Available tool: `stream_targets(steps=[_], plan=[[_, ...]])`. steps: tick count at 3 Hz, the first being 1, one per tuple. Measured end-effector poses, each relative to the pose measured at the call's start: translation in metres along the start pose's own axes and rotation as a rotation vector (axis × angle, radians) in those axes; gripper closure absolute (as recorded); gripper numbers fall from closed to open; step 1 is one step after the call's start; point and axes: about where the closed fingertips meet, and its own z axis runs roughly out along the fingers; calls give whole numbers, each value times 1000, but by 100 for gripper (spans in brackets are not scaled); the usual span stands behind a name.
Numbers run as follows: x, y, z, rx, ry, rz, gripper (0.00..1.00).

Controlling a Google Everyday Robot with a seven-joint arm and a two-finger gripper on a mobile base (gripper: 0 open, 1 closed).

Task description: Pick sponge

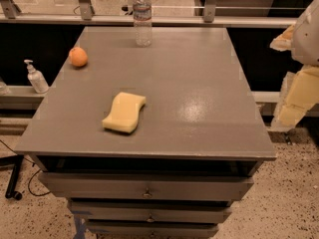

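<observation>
The sponge [124,112] is a pale yellow thick foam pad with wavy sides. It lies flat on the grey cabinet top [199,83], left of centre and toward the front. My gripper [288,69] hangs at the far right of the view, beyond the cabinet's right edge and well away from the sponge. Its pale yellow blocky fingers [298,96] stand apart with nothing between them. Part of the gripper is cut off by the right edge of the view.
An orange fruit [78,57] sits near the top's left edge. A clear water bottle [142,15] stands at the back centre. A pump bottle [36,77] stands on a ledge to the left. Drawers [147,188] sit below the top. A railing runs behind.
</observation>
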Motion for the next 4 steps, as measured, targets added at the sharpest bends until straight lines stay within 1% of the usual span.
stream_targets(steps=[1, 2, 3, 4], plan=[[0, 0, 0, 0, 0, 0, 0], [-6, 0, 2, 4, -23, -3, 0], [-28, 0, 22, -29, -124, -7, 0], [-63, 6, 64, -100, -294, -20, 0]])
